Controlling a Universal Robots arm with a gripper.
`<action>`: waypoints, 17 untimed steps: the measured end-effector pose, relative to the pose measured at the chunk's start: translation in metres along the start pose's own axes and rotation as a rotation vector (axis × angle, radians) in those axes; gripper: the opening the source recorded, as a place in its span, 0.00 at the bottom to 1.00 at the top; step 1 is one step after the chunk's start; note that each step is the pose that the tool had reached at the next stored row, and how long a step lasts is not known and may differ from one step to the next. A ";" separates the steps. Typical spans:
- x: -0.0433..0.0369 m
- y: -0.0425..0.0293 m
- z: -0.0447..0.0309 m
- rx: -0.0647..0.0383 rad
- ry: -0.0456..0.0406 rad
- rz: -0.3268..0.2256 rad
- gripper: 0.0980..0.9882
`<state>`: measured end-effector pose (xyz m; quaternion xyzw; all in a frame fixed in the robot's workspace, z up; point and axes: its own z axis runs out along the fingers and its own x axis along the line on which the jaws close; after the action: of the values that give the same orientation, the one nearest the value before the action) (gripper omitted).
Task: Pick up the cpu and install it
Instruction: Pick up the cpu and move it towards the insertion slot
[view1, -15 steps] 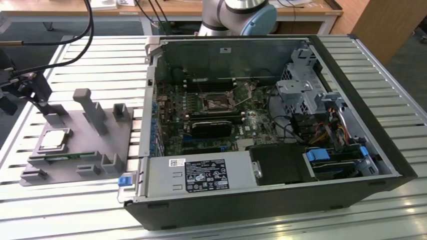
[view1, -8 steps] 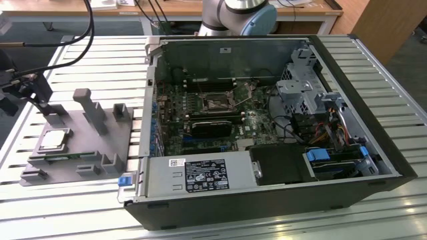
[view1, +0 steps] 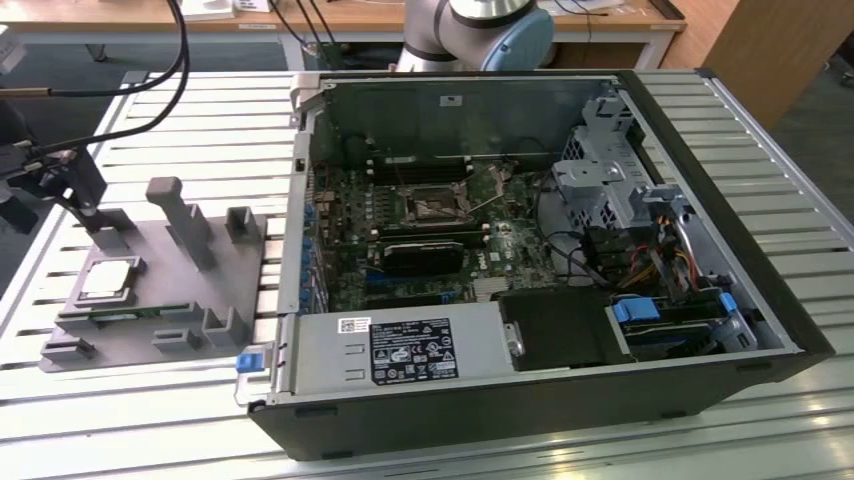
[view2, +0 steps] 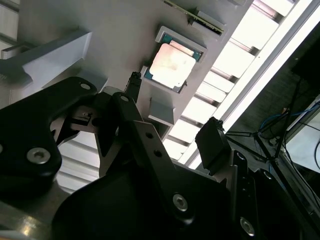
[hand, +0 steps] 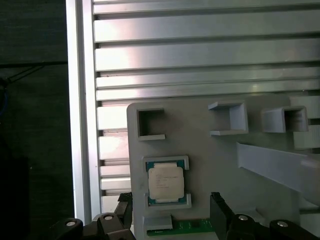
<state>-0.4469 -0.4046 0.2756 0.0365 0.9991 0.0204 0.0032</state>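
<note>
The gripper (hand: 170, 204) hovers over the cpu (hand: 166, 182), which lies in its nest on the grey holder (hand: 215, 155); its fingers (hand: 216, 202) are spread apart and grip nothing.

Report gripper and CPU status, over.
Gripper open, empty, poised over the grey holder. CPU seated in its pocket, untouched. Green memory stick alongside, no obstruction seen.

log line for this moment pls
stage: pre-grasp | gripper: open, poised over cpu | cpu: resting in grey fixture, not held | install: not yet done
</note>
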 end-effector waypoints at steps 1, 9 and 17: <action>0.0000 0.0000 0.0003 0.000 0.0000 0.000 0.70; 0.0000 -0.0001 0.0029 0.000 -0.0001 0.000 0.70; 0.0000 -0.0002 0.0054 0.000 0.0000 0.000 0.70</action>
<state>-0.4469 -0.4046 0.2701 0.0365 0.9991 0.0204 0.0032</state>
